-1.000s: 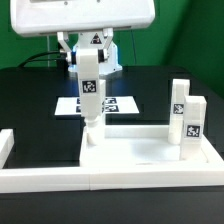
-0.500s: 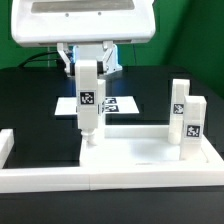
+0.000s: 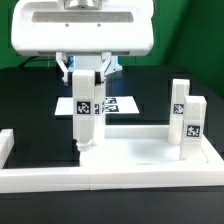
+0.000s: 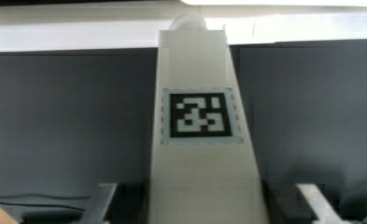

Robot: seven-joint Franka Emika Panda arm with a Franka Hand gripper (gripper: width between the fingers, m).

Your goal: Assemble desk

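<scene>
exterior view, jaws clamped on leg (image 3: 85, 108) (now lower, shifted left), over tabletop (image 3: 140, 152) corner

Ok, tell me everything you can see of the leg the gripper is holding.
The leg is a long, plain white block, plastic by its look, with a black-and-white square tag on its face. It stands upright, its upper end gripped by the gripper. Its lower end meets the tabletop panel at the corner toward the exterior view's left. Whether it is seated there cannot be told. In the wrist view it narrows away from the camera.
</scene>
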